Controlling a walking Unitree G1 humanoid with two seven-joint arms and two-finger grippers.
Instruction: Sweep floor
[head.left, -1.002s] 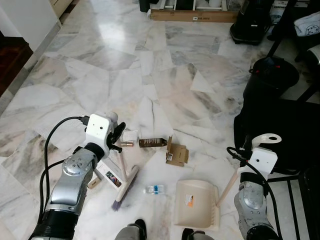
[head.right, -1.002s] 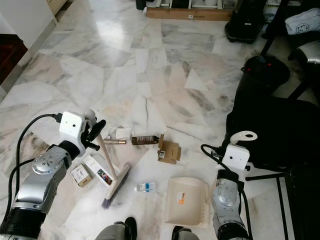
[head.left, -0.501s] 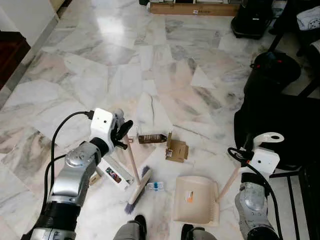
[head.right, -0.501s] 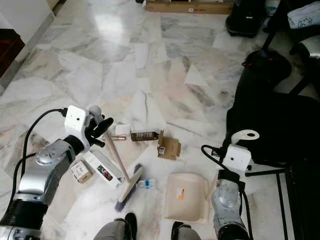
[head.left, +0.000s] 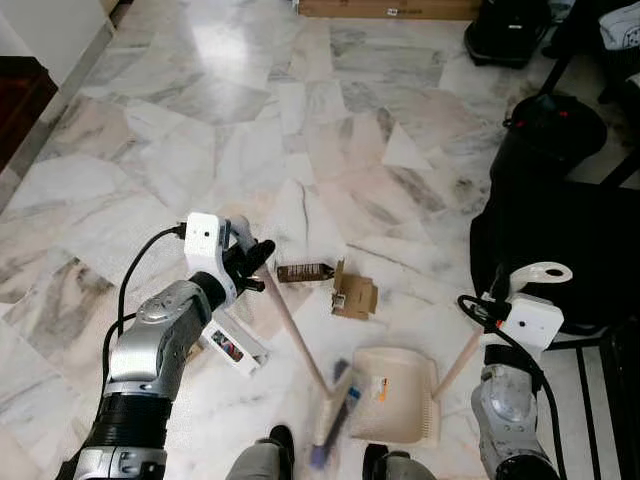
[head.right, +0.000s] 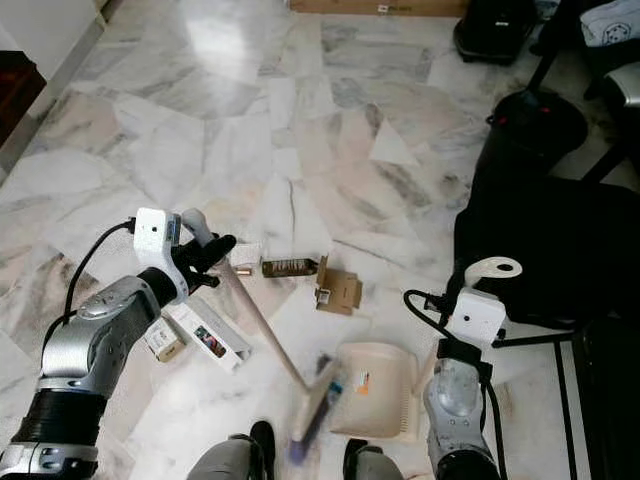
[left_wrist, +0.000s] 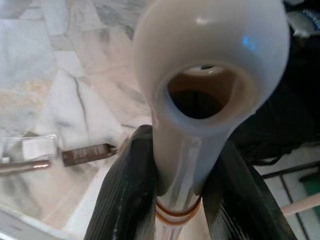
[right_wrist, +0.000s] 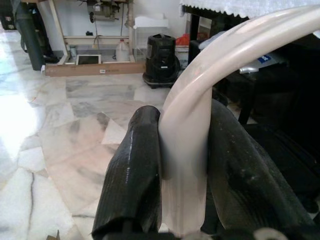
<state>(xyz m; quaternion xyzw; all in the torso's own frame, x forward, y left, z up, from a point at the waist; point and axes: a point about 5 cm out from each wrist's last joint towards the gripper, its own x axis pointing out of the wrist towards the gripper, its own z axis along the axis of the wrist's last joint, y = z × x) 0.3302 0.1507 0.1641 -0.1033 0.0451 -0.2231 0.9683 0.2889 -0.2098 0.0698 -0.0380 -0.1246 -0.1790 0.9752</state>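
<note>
My left gripper (head.left: 251, 262) is shut on the top of a broom's cream handle (left_wrist: 192, 125), its black fingers (left_wrist: 125, 195) pressed against both sides. The handle slants down to the right. Its blurred purple-tipped broom head (head.left: 333, 418) is against the left edge of the cream dustpan (head.left: 400, 410). A blue blur (head.left: 352, 392), perhaps the small bottle, shows at the pan's mouth. My right gripper (right_wrist: 182, 190) is shut on the dustpan's curved cream handle (head.left: 545, 272), holding the pan flat on the marble floor (head.left: 300, 120).
Litter lies between the arms: a brown bottle (head.left: 303, 271), a torn cardboard piece (head.left: 355, 296), a long white box (head.left: 233, 341), a small box (head.right: 163, 340) and a clear packet (head.right: 246, 254). A black bag (head.left: 565, 250) and a black bin (head.left: 550, 135) crowd the right.
The broom head has swept to the right across the floor, from beside the white box to the dustpan's edge, pushing the small bottle along. The dustpan has stayed put.
</note>
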